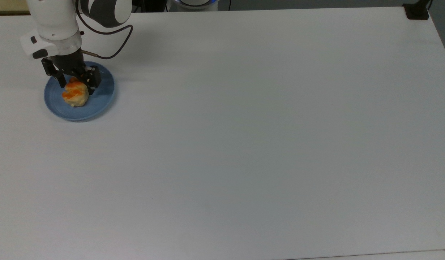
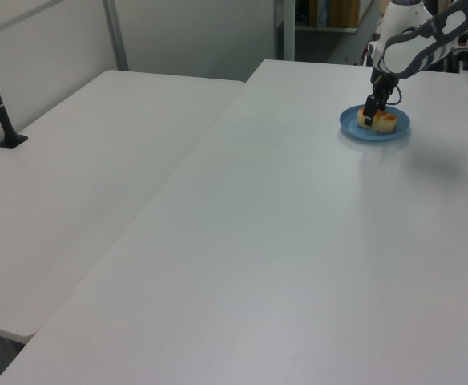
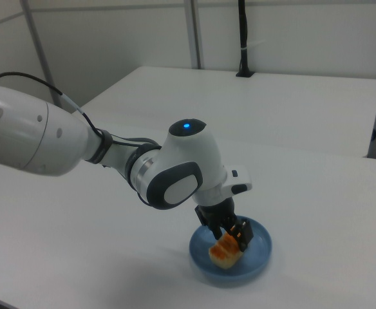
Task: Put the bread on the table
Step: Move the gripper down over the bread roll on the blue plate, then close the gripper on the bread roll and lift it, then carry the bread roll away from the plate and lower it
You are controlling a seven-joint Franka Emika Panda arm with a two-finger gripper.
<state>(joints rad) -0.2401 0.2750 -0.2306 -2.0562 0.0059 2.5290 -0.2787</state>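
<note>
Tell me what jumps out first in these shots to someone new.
The white arm's gripper has its fingers either side of the bread on the blue plate, near the top view's upper left. Around it lies only the wide white table.

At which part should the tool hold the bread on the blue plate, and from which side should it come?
Across the short width, near the middle, from above. The bread lies flat and oblong on the blue plate, long sides free, and the open tool already straddles it there.
</note>
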